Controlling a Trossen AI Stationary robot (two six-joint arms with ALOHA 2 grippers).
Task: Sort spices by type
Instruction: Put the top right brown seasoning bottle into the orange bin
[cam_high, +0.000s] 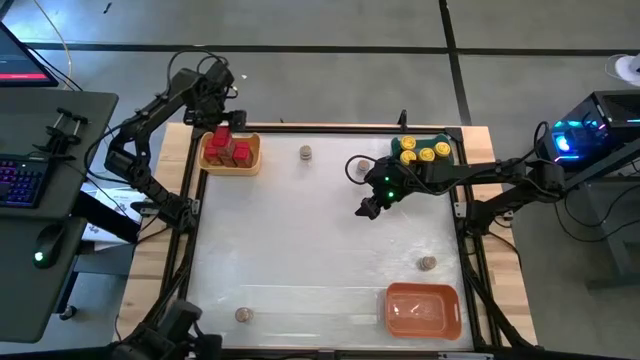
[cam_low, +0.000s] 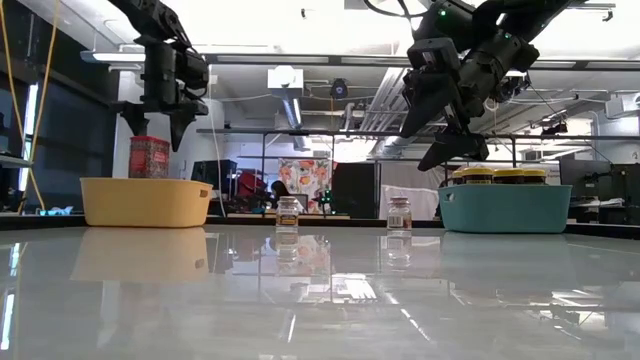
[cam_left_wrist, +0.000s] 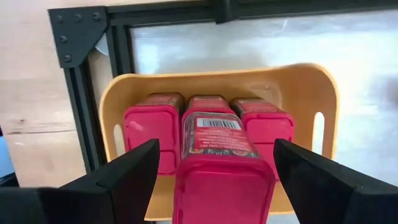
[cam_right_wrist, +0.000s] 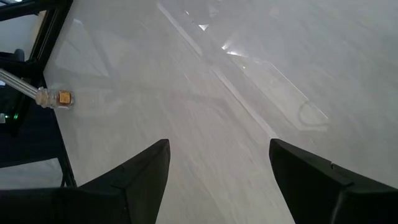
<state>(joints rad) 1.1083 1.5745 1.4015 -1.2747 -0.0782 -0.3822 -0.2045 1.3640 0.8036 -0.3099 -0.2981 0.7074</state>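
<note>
Hovering left end effector (cam_left_wrist: 214, 180) (fingers apart) over red boxes (cam_left_wrist: 211, 134) in yellow tray (cam_left_wrist: 311, 87).

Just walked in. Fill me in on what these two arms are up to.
They are sorting spices into trays. The left gripper hangs open over the yellow tray, a red box between its fingers but not clamped, three more behind it. The right gripper hovers open and empty above the table beside the teal tray, which holds yellow-lidded jars. Four small grey-brown jars stand loose on the table, and the orange tray is empty.
</note>
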